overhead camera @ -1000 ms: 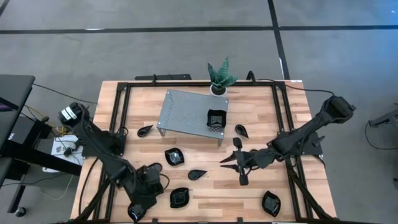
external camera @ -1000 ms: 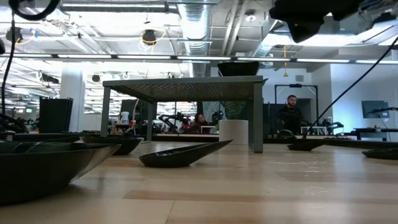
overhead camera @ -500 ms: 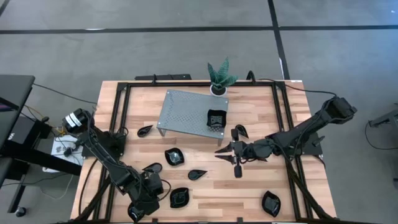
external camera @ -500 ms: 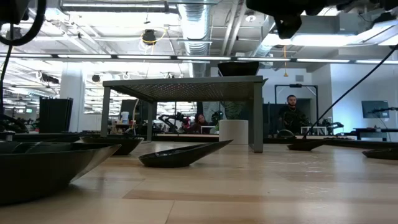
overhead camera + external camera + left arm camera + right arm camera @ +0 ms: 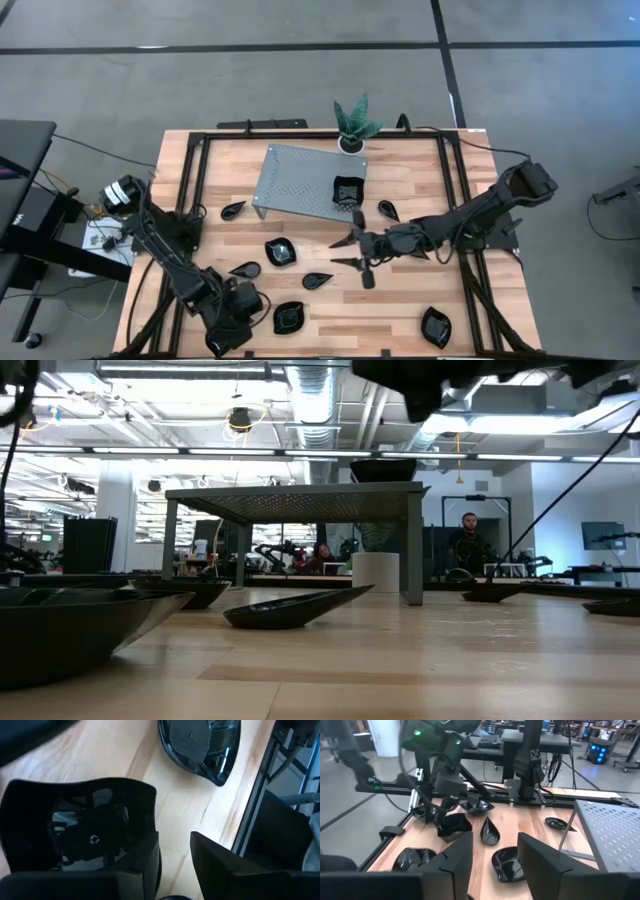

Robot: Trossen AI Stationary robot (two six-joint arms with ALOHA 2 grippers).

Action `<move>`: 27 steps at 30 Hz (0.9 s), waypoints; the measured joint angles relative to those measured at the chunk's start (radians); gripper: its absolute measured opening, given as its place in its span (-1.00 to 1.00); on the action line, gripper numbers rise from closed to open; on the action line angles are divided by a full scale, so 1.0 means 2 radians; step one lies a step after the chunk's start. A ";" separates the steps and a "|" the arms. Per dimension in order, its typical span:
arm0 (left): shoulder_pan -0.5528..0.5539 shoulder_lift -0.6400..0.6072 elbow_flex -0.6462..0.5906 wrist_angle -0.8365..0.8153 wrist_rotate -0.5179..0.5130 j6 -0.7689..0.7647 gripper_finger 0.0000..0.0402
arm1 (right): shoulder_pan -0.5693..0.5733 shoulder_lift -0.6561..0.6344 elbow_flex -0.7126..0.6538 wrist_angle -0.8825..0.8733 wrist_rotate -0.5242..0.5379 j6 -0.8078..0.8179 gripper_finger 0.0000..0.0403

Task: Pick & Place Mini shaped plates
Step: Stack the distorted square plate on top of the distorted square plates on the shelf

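Several glossy black mini shaped plates lie on the wooden table, among them a square one, a leaf one and a teardrop one. Another plate sits on the grey perforated stand. My left gripper is open at the near left corner, pointing steeply down. A square plate lies just beside one finger, and bare wood shows between the fingers. My right gripper hovers open above mid-table, nearly level, with nothing between its fingers. My left gripper has one finger at the square plate's side rim. Whether that finger touches the rim, I cannot tell. The plate lies outside the gap between the fingers.
A small green potted plant stands at the far edge behind the stand. More plates lie near the front edge and at the left. A black frame rail runs along the table's edge close to my left gripper.
My right gripper has travelled toward the table's left, from the right of centre to the middle of the table, staying above the plates. My left gripper has sunk a little at the near left corner.
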 joint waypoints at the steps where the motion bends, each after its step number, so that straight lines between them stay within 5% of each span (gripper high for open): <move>1: -0.003 0.000 -0.003 0.000 -0.004 0.000 -0.44 | 0.000 0.007 0.007 -0.001 0.000 0.000 -0.22; 19: -0.015 0.045 -0.015 0.043 -0.010 0.007 -0.44 | 0.000 0.049 0.059 -0.030 0.000 -0.004 -0.14; 27: -0.017 0.037 -0.014 0.041 -0.020 0.053 -0.79 | 0.000 0.049 0.059 -0.030 0.001 -0.004 -0.18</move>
